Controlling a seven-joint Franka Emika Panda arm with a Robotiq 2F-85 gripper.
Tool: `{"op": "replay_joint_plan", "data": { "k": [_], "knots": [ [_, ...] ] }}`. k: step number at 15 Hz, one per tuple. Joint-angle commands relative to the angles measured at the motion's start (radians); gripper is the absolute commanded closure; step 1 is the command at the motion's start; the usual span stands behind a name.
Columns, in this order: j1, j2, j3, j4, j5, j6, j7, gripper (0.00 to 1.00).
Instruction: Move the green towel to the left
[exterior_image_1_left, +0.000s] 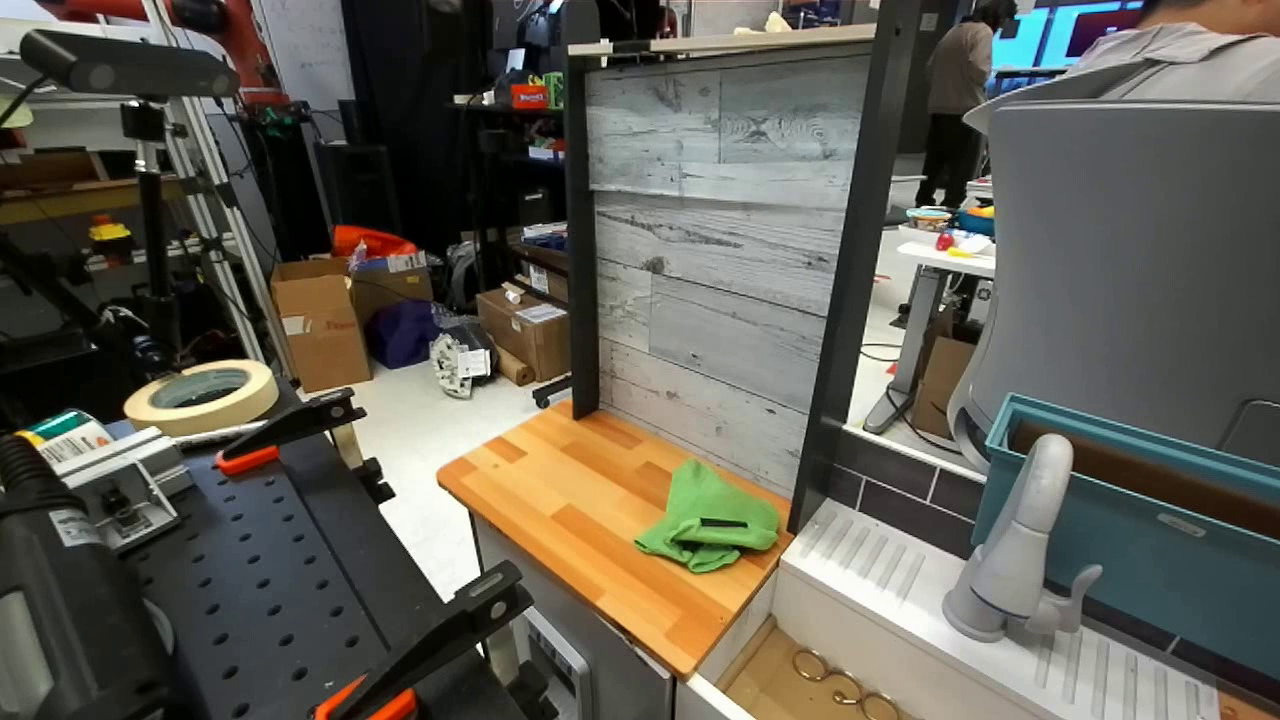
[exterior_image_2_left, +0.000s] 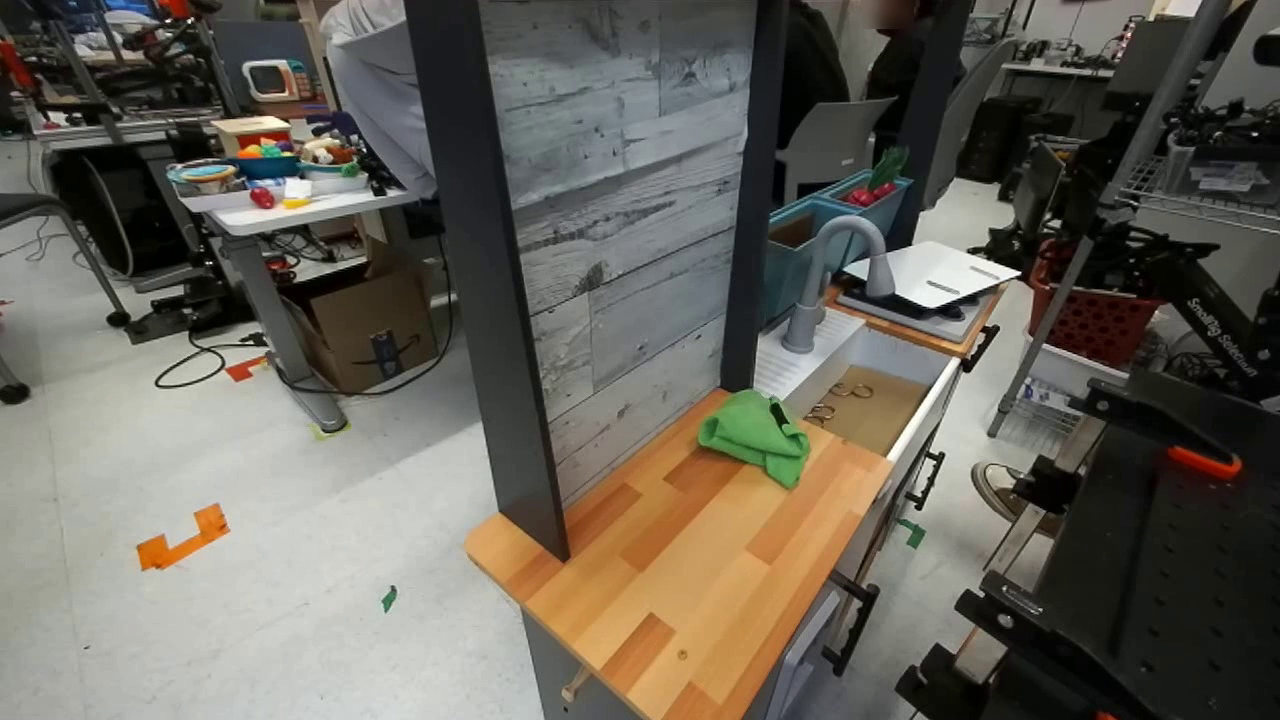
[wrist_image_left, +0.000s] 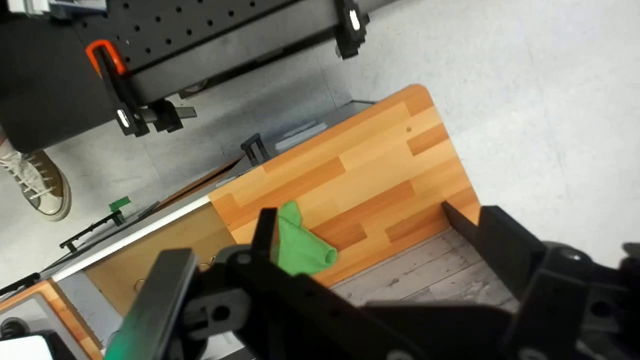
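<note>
The green towel (exterior_image_1_left: 708, 505) lies crumpled on the wooden countertop (exterior_image_1_left: 560, 500), near the sink-side end and close to the back panel. It also shows in an exterior view (exterior_image_2_left: 752, 435) on the same countertop (exterior_image_2_left: 690, 570). A small black patch shows on the towel. In the wrist view my gripper (wrist_image_left: 378, 209) is open with its fingers wide apart and nothing between them. It is high above the countertop, apart from the towel (wrist_image_left: 305, 247). One finger covers part of the towel there. The gripper does not show in either exterior view.
A grey wood-plank panel (exterior_image_1_left: 720, 270) stands behind the countertop between dark posts (exterior_image_2_left: 490, 270). Beside the towel are the sink (exterior_image_2_left: 880, 405) with metal rings, a grey faucet (exterior_image_1_left: 1015, 540) and a teal planter (exterior_image_1_left: 1150, 540). A black perforated table (exterior_image_1_left: 270, 560) with clamps faces the counter.
</note>
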Motion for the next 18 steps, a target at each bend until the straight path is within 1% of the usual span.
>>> {"op": "replay_joint_plan", "data": {
  "k": [1,3,6,9,10,11,12,13,15,18],
  "knots": [
    [-0.017,0.153,-0.066,-0.016,0.057,0.279,-0.037,0.00],
    [-0.020,0.249,-0.096,-0.020,0.096,0.413,-0.070,0.00],
    [-0.019,0.368,-0.130,-0.038,0.098,0.628,-0.085,0.00],
    [-0.011,0.494,-0.166,-0.029,0.081,0.776,-0.071,0.00],
    [-0.007,0.542,-0.181,-0.015,0.078,0.808,-0.064,0.00],
    [-0.006,0.586,-0.193,0.001,0.083,0.822,-0.061,0.00],
    [0.002,0.626,-0.215,0.021,0.075,0.806,-0.051,0.00],
    [-0.001,0.549,-0.194,-0.029,0.096,0.785,-0.073,0.00],
    [-0.003,0.612,-0.211,-0.003,0.096,0.793,-0.073,0.00],
    [-0.001,0.633,-0.214,0.019,0.096,0.795,-0.073,0.00]
  ]
}}
